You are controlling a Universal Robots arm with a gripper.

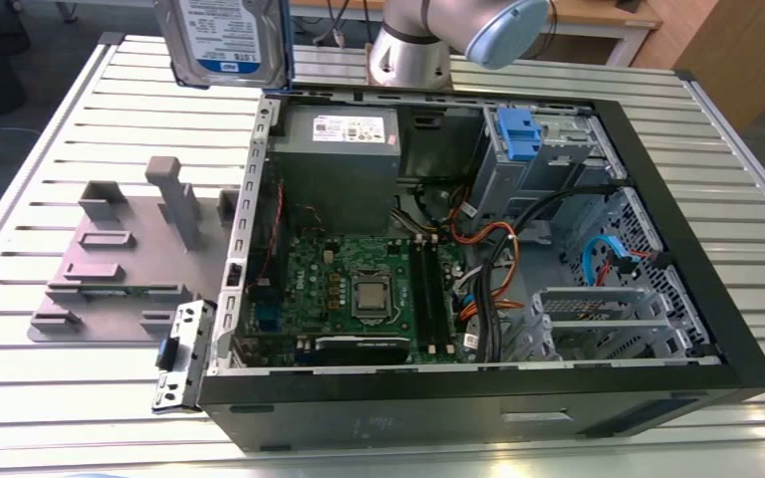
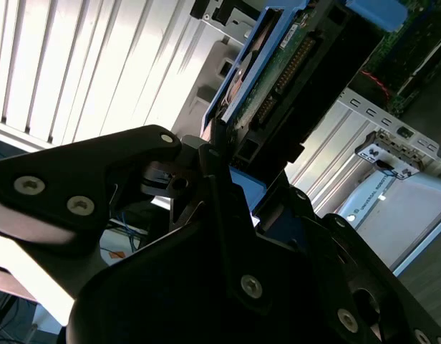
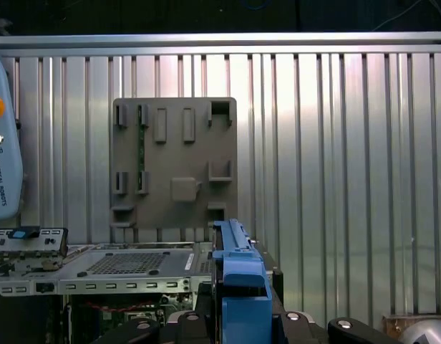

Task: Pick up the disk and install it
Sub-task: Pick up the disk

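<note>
The disk [image 1: 230, 40] hangs in the air above the table, beyond the far corner of the open computer case [image 1: 701, 329] on the exterior view's left. It stands on edge, and its white-and-blue label and blue rails face the exterior camera. In the second wrist view my gripper [image 2: 231, 168] is shut on the disk [image 2: 278, 72], with black fingers [image 2: 106, 179] pressing on both sides of its blue-framed end. The disk's blue rail [image 3: 238, 283] rises between the gripper parts in the first wrist view.
The case lies on its side on a slatted metal table [image 1: 91, 119], showing the motherboard [image 1: 356, 289], a grey power supply [image 1: 336, 149] and a drive bay with a blue clip [image 1: 516, 129]. A grey fixture plate [image 1: 117, 259] lies beside it. The arm's joint [image 1: 469, 30] is behind the case.
</note>
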